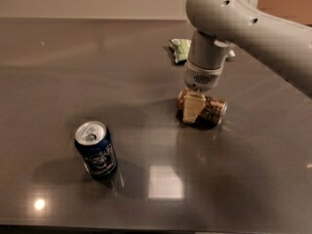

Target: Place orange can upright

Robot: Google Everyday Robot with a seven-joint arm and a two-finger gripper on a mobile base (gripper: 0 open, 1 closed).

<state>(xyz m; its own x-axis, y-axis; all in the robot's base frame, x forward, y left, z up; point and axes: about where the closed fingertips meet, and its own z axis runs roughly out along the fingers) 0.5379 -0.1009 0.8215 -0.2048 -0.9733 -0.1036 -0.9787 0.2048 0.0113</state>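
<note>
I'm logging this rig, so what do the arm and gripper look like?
The arm is smooth light-grey plastic, thick and rounded, with small dark holes. Its wrist is a cylinder ending in a dotted vent. The gripper, down at the orange can, is pale cream. No cables or markings show.

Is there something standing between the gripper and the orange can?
Nothing visible does. The gripper is right at the orange can, which lies on its side. The blue can stands apart at the picture's left; the green packet lies behind.

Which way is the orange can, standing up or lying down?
Lying down: the orange can rests sideways on the table, with the hand at one end.
</note>
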